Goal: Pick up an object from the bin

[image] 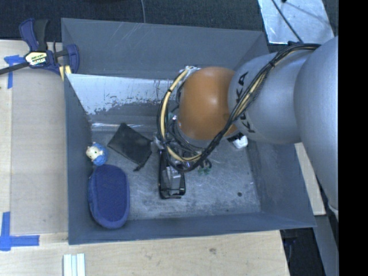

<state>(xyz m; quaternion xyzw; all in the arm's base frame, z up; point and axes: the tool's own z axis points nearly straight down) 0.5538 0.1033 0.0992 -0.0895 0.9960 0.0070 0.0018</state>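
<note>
Running along the grey arm [276, 105], black lettering read KUKA, partly crossed by cables. Below the orange cover [204, 105], the gripper [171, 184] stood low over the floor of the bin [172, 45], near its middle. Whether it was spread or pressed together could not be told, nor whether it touched anything. Nearest lay a flat black piece [131, 142], just beside it toward the left wall. A small yellow-and-blue toy figure [95, 152] and a blue oval pad [108, 195] lay along the left wall.
</note>
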